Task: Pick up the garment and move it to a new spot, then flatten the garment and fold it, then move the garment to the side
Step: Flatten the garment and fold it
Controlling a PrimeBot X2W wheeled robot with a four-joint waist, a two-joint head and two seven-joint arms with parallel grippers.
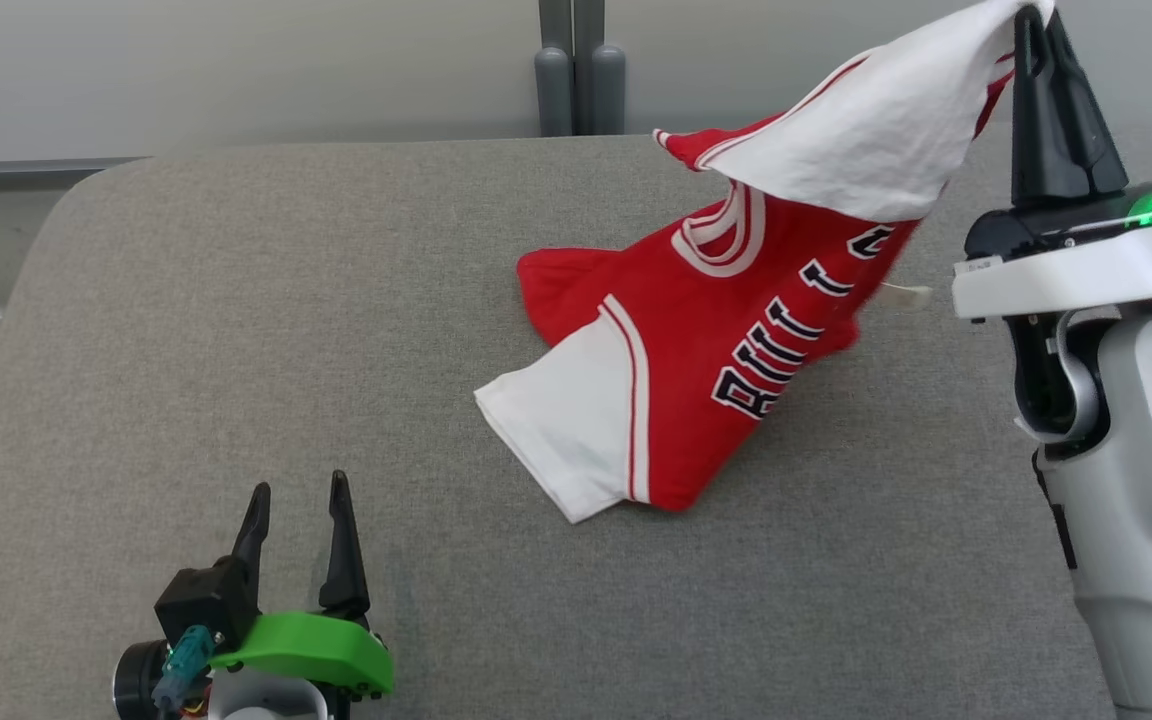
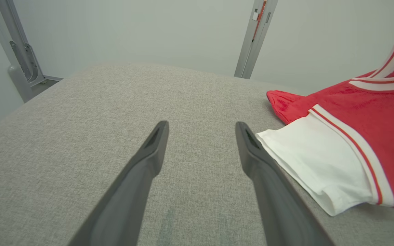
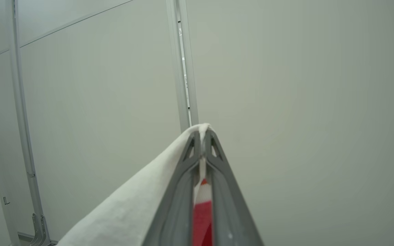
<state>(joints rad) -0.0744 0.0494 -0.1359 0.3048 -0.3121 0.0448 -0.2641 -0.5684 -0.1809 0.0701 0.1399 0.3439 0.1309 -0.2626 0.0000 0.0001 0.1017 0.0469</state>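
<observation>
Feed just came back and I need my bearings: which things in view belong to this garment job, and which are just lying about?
Part of the job:
- garment, one end lifted, the rest on the table
- right pincer, shut on a white part of it
- left pincer, open, holding nothing

Just there:
- grey table
- grey posts behind it
- pale wall

- garment (image 1: 726,330): soft knit cloth, matt, with a red body and white sleeves; it drapes in loose folds.
- bench (image 1: 236,350): grey woven fabric cover, coarse-grained and matt.
- left pincer (image 1: 298,485): smooth, dark, matt plastic; the green mount (image 1: 316,645) below it is plastic with a slight sheen.
- right pincer (image 1: 1041,15): the same dark matt plastic; the forearm shell (image 1: 1136,480) is smooth pale plastic with a satin finish.
- posts (image 2: 255,37): brushed metal with a dull shine.
- wall (image 3: 303,102): smooth, matt, pale panels.
</observation>
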